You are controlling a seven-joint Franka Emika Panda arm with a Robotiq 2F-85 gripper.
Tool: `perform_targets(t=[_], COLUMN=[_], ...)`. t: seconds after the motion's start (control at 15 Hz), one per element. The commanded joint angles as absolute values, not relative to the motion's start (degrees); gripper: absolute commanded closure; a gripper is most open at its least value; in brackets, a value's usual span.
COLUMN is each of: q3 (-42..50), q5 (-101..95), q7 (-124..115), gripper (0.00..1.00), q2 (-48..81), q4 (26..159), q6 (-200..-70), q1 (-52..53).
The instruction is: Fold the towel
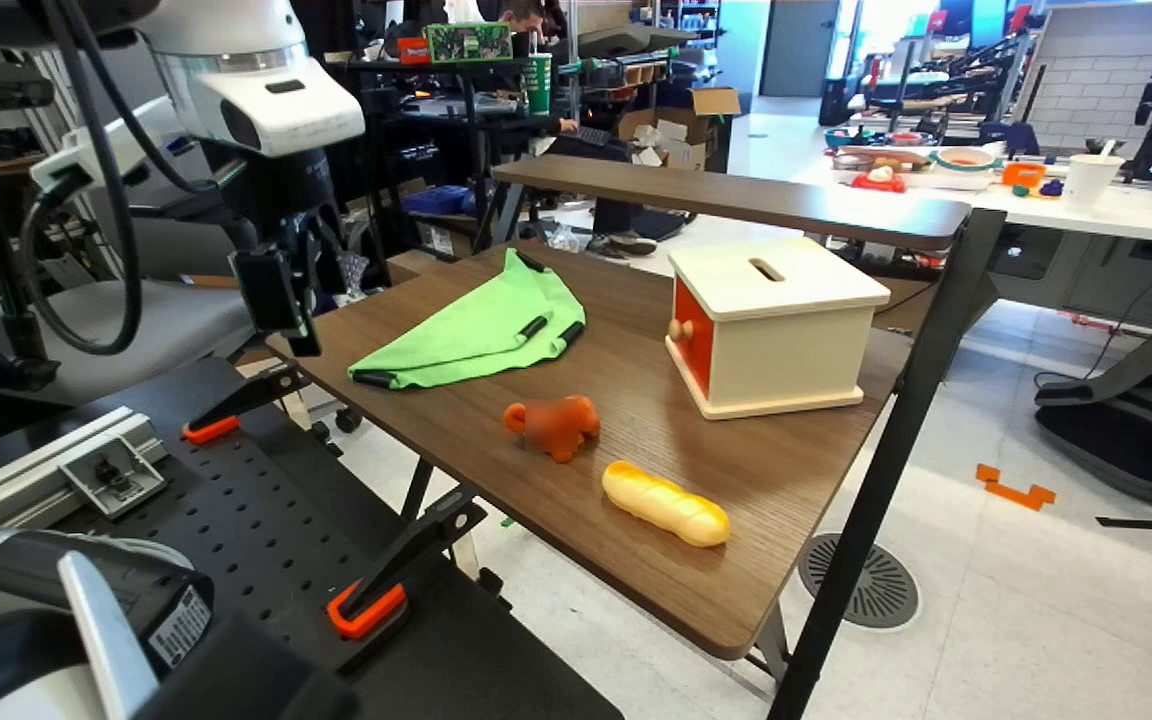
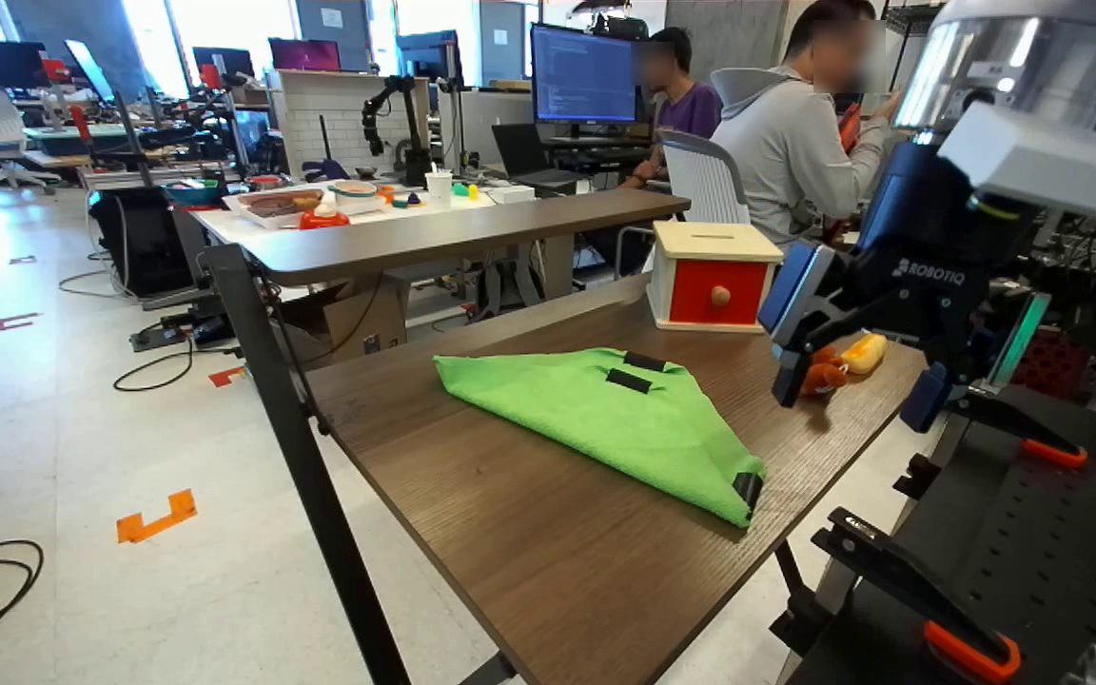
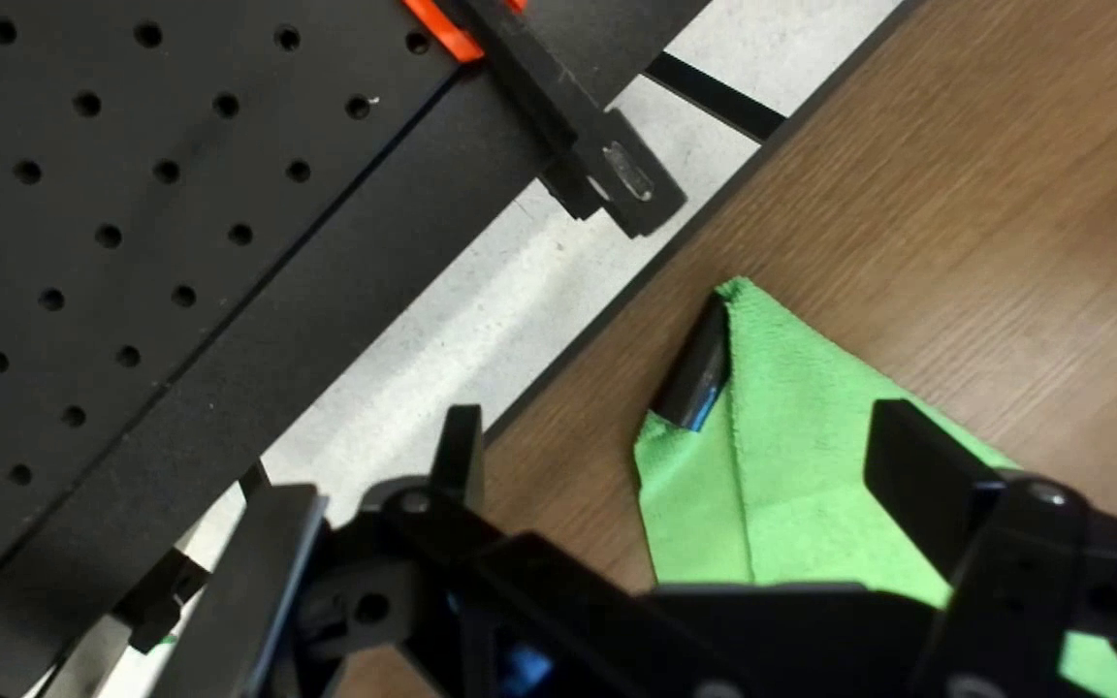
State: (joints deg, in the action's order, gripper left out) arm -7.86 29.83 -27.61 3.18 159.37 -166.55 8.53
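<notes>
1. See towel on table, apparently folded once into a rough triangle, with black strips at corners, probably as grab marks.
2. Note spread claw, pinching nothing, raised clear of towel near a corner by table's edge — probably placed to grab there.
3. Got orange toy, bread roll, wooden box apart from towel — likely for folding room.

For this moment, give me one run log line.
towel: folded, roughly triangular, on table | gripper: open, empty, not touching towel | also on table: wooden box, orange toy, bread
</notes>
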Motion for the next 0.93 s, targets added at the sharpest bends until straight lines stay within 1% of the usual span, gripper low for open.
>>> perform_targets(t=[0.0,0.47,0.87], q3=[-7.9,-7.4,-7.6], q5=[32.5,30.9,30.1], q7=[-26.4,-27.7,-28.4], gripper=[0.00,0.00,0.00], q2=[9.0,18.3,23.1], q4=[157.4,152.7,148.5], q6=[-169.4,-172.2,-172.3], q1=[7.8,7.2,7.2])
